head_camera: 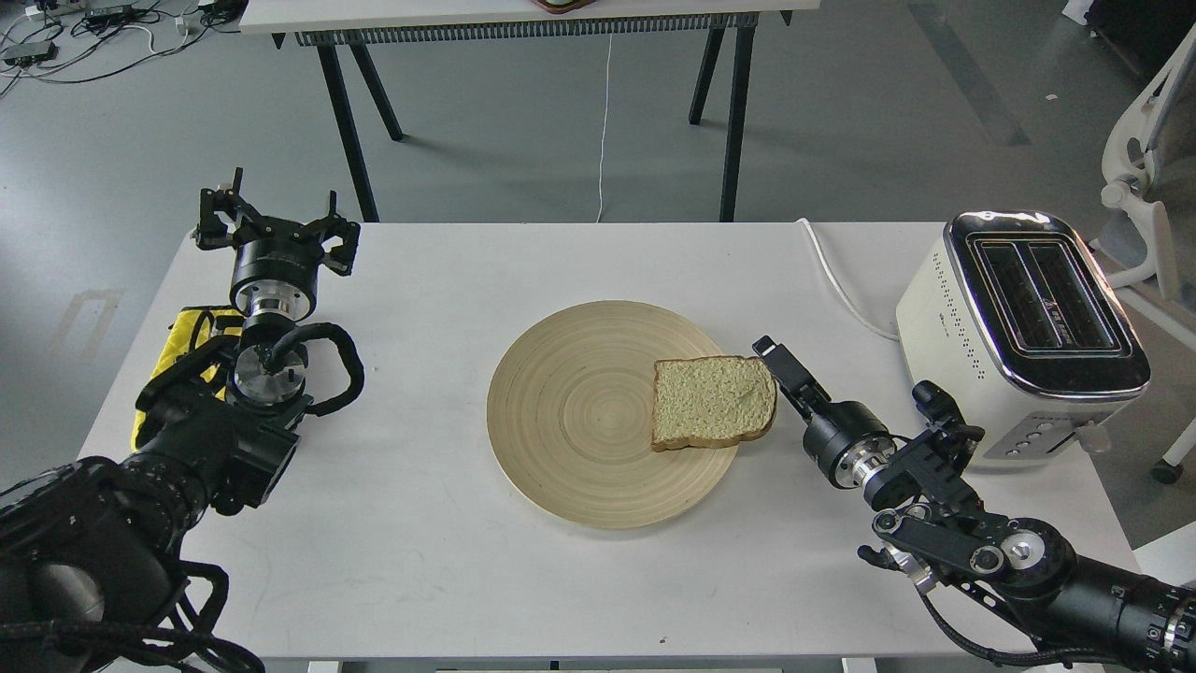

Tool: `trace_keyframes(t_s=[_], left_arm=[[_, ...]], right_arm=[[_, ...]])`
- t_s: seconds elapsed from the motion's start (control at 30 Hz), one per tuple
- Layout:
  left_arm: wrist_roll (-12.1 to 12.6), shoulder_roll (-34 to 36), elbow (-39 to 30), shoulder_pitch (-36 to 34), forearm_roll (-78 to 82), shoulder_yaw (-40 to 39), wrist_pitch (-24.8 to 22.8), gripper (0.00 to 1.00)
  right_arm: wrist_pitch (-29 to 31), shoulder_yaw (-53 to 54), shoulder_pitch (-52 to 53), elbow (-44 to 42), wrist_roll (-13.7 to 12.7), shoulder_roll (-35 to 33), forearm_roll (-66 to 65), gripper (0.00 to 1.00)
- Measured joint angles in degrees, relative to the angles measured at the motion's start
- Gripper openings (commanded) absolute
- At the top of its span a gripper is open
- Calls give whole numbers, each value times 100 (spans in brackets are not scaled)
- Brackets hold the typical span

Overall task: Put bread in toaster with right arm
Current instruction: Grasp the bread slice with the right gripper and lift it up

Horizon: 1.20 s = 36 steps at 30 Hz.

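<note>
The bread (pixel 712 401) lies flat on the right side of a round wooden plate (pixel 570 421), its right edge reaching over the plate's rim. My right gripper (pixel 774 363) comes in low from the right and its tip is at the bread's upper right corner. Its fingers show as one dark bar, so I cannot tell whether they are open or shut, or whether they hold the slice. The toaster (pixel 1023 332) stands at the table's right edge with both slots empty. My left gripper (pixel 276 220) is open and empty, raised at the table's far left.
The toaster's white cord (pixel 836 280) runs across the table and off its back edge. A yellow object (pixel 201 327) lies under my left arm. A second table (pixel 523 19) stands behind, and a white chair (pixel 1145 178) is at the right.
</note>
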Motion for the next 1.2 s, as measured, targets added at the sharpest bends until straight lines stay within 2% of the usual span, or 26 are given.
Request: trace_keyframes(t_s=[0.07,0.13,0.3,0.63,0.7,0.93,1.1,1.2], left_arm=[[0,0,0,0,0,0,0,100],[0,0,0,0,0,0,0,100],[0,0,0,0,0,0,0,100],[0,0,0,0,0,0,0,100],[0,0,0,0,0,0,0,100],[0,0,0,0,0,0,0,100],[0,0,0,0,0,0,0,100],[0,0,0,0,0,0,0,100]], right_arm=[[0,-6,-26,47,4,26,0,59],[0,-15,-45,82,5,31,0,56],[5,-35,-71,120,5,32,0,35],[9,-41,-124,115,-9,2,0,4],[9,-41,-124,116,-11,-2,0,1],[-27,374,-63,534,28,-196,6,1],[11,1428,72,1113,29,-623,17,1],[94,1839,314,1333,-3,-1206,45,1]])
